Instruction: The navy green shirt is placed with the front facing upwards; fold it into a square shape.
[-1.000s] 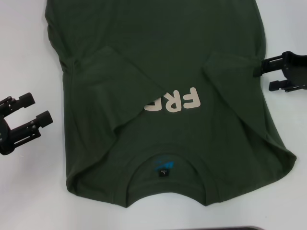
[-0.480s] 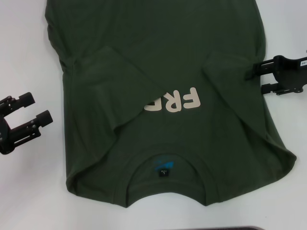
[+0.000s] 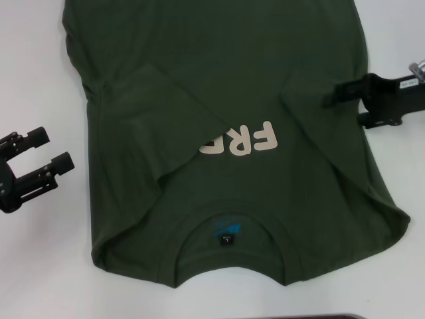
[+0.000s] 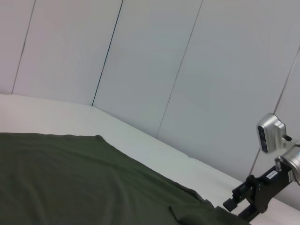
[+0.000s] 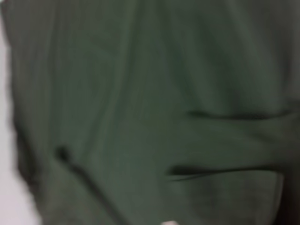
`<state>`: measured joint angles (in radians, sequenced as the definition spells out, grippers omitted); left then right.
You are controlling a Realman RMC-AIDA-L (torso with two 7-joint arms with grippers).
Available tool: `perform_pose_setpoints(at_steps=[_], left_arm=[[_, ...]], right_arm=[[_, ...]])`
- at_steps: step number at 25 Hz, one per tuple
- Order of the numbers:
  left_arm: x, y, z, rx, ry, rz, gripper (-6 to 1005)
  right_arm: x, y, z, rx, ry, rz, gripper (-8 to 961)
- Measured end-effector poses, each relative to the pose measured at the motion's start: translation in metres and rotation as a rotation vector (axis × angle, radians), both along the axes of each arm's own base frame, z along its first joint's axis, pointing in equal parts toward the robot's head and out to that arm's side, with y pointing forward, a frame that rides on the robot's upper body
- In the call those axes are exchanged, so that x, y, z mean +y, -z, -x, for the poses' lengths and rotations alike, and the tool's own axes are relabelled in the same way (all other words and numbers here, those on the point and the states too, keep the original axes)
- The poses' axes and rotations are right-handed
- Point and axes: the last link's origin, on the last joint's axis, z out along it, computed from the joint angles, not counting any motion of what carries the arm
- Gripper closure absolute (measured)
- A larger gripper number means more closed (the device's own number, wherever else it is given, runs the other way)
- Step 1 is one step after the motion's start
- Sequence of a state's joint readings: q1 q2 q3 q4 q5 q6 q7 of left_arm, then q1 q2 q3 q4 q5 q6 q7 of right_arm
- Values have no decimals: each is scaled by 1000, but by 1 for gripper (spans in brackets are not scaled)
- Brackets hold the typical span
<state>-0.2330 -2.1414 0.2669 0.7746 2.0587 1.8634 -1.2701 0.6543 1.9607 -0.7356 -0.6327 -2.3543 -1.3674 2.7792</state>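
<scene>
Head view, right claw [image 3: 342, 109] apart over shirt [image 3: 226, 80] edge, left claw [image 3: 46, 149] apart, parked.

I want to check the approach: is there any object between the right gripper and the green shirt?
Nothing visible. The right gripper, jaws open, is already at the edge of the navy green shirt, by its folded-in sleeve.

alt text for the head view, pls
A navy green shirt lies front-up on a white table, both sleeves folded inward, one covering part of the cream print. The right hand reaches over its edge; the left hand sits open beside it.
</scene>
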Motion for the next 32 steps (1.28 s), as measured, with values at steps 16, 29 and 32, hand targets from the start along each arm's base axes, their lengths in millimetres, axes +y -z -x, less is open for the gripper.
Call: perform_pose_setpoints(at_steps=[16,29,32], left_arm=[[0,0,1,1,-7,-2,225],[-9,-10,-10,-100,26,113,224],[-14,-9,-17,-133,54,167,224]], right_arm=[[-16,-35,4,292,-64,-88,219],[-36,-33,18,181,-871,-354,216],[-42,-27,16,149,-955,-395,216]])
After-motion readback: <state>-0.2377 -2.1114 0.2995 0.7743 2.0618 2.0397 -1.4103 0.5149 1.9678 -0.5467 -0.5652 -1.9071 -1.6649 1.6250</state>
